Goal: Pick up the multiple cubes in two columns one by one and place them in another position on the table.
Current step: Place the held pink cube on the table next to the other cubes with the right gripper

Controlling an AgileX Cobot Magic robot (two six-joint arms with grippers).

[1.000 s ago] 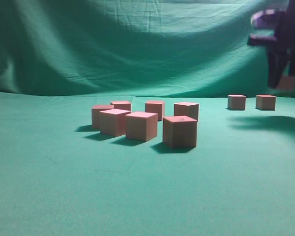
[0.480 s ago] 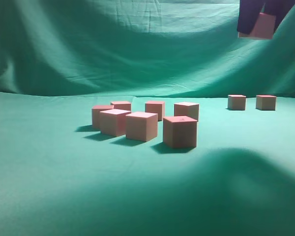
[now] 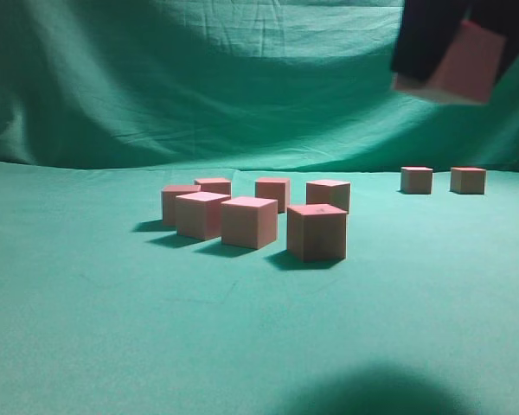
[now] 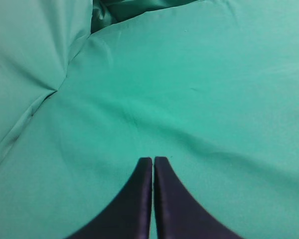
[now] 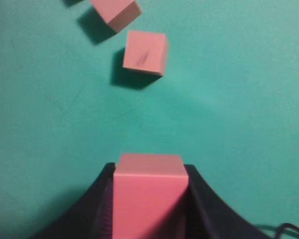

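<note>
The right gripper (image 5: 148, 199) has its jaws clamped on opposite flat faces of a small matte pink cube (image 5: 148, 194), seemingly rigid and light, high above the teal cloth surface (image 3: 112, 328), while the left gripper (image 4: 153, 167) rests with jaws closed, empty.

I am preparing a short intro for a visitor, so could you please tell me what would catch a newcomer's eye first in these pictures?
Most striking is the pink cube held high at the upper right of the exterior view, clamped in the dark right end effector. Below, a cluster of seven cubes sits mid-table on the green cloth, with two more cubes apart at the far right. The left end effector is shut on nothing over bare cloth.
</note>
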